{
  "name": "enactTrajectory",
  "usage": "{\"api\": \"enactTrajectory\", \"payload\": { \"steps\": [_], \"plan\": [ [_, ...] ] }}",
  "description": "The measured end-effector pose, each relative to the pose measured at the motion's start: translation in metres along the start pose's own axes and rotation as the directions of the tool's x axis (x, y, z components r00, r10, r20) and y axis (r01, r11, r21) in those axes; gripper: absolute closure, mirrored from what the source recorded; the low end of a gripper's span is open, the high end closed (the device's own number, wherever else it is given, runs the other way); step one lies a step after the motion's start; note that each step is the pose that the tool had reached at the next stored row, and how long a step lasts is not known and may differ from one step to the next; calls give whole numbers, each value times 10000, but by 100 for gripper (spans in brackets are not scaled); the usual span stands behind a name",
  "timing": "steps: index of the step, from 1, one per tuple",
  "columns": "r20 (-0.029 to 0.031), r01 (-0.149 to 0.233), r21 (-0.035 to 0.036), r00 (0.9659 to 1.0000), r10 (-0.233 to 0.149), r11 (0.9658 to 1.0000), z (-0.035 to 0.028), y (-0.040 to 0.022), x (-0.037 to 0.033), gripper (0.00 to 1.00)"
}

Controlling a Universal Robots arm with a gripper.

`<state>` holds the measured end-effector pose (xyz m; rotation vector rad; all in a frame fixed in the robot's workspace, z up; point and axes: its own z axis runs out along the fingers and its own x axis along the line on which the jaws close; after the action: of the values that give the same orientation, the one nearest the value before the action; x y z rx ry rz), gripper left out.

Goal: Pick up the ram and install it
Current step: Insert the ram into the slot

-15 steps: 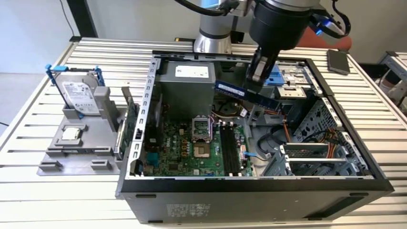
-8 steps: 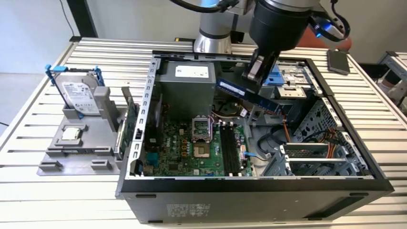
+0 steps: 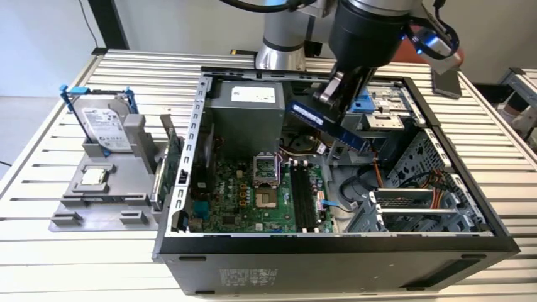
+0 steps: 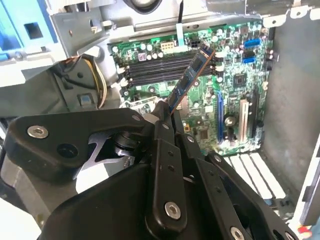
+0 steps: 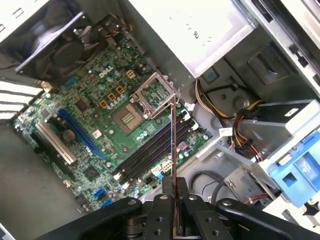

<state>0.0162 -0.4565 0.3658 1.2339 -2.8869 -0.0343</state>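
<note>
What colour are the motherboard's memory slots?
The memory slots are black, clearest in the second wrist view.

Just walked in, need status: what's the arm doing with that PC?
The arm's pincer is shut on the ram, holding it tilted over the open computer case, above the motherboard. The black memory slots below it look empty, so the ram is not yet installed.
</note>
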Motion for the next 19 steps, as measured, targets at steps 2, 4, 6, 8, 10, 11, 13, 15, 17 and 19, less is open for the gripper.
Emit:
{"api": "enactTrajectory", "payload": {
  "steps": [2, 4, 6, 8, 10, 11, 13, 15, 17, 19],
  "plan": [
    [6, -365, 3, 9993, 365, 9993, 1, 0, 0, 100],
    [14, -720, 5, 9974, 720, 9974, 2, 0, 0, 100],
    [22, -1083, 7, 9941, 1083, 9941, 3, 0, 0, 100],
    [29, -1445, 9, 9895, 1444, 9895, 4, 0, 0, 100],
    [38, -1804, 10, 9836, 1804, 9836, 5, 0, 0, 100],
    [41, -1981, 10, 9802, 1981, 9802, 5, 0, 0, 100],
    [49, -2336, 11, 9723, 2336, 9723, 6, 0, 0, 100],
    [57, -2672, 12, 9636, 2672, 9636, 7, 0, 0, 100],
    [64, -3016, 12, 9534, 3015, 9534, 8, 0, 0, 100],
    [72, -3345, 12, 9424, 3345, 9424, 9, 0, 0, 100]
  ]
}}
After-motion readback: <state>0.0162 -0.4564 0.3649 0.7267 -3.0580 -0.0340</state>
